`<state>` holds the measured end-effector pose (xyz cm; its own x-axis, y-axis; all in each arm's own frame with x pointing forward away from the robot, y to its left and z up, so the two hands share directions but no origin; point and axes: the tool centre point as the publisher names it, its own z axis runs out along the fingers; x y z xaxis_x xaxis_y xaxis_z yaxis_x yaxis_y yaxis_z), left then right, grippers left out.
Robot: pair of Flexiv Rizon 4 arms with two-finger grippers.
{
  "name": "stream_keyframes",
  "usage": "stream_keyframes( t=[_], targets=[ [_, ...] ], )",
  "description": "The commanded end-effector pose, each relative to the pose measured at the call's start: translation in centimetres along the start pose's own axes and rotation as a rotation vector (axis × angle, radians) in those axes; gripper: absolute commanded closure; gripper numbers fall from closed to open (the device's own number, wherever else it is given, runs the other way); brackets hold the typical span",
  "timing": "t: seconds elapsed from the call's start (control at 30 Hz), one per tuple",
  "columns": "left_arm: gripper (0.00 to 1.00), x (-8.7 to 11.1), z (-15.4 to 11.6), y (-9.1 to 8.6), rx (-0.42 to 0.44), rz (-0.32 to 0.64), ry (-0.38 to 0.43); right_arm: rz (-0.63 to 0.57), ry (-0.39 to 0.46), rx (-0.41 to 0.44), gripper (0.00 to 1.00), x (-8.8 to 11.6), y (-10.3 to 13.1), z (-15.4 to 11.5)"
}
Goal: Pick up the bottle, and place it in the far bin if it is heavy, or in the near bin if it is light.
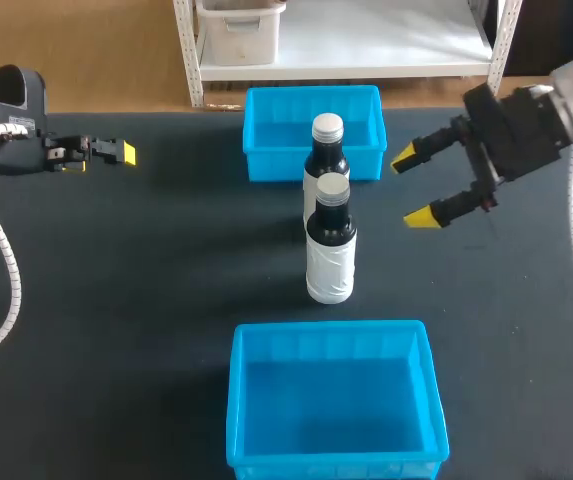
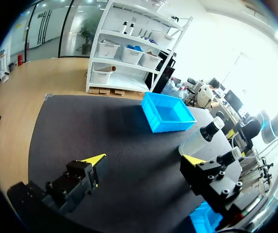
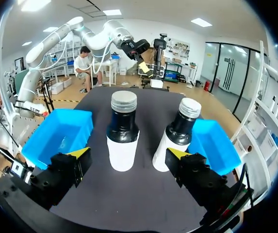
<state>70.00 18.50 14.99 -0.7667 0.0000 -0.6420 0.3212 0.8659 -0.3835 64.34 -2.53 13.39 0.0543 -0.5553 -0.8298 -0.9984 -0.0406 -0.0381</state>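
bottles are standing upright at the middle of the tabletop [image 1: 146,290], the near bottle [image 1: 330,255] just in front of the far bottle [image 1: 326,150], both between the near bin [image 1: 241,400] and the far bin [image 1: 264,160]. right arm is hanging toward the right edge, its right claw [image 1: 418,186] spread, pointing at them and touching neither. it is needing to centre on one bottle's body, clear of the other, then squeeze firmly. left claw [image 1: 116,152] is hovering spread near the far left corner.
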Motion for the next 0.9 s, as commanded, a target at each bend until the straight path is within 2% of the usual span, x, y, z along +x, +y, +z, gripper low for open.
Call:
stream_keyframes(
  t=[0.03, 0.9],
  targets=[
    [0.0, 0.0, 0.0, 0.0, 0.0, 0.0, 0.0, -0.001, -0.002, 0.003, 0.0, -0.4, -0.2, 1.1],
    [0.0, 0.0, 0.0, 0.0, 0.0, 0.0, 0.0, 0.022, -0.037, -0.006, 0.0, -3.0, 1.2, 6.3]
  ],
)
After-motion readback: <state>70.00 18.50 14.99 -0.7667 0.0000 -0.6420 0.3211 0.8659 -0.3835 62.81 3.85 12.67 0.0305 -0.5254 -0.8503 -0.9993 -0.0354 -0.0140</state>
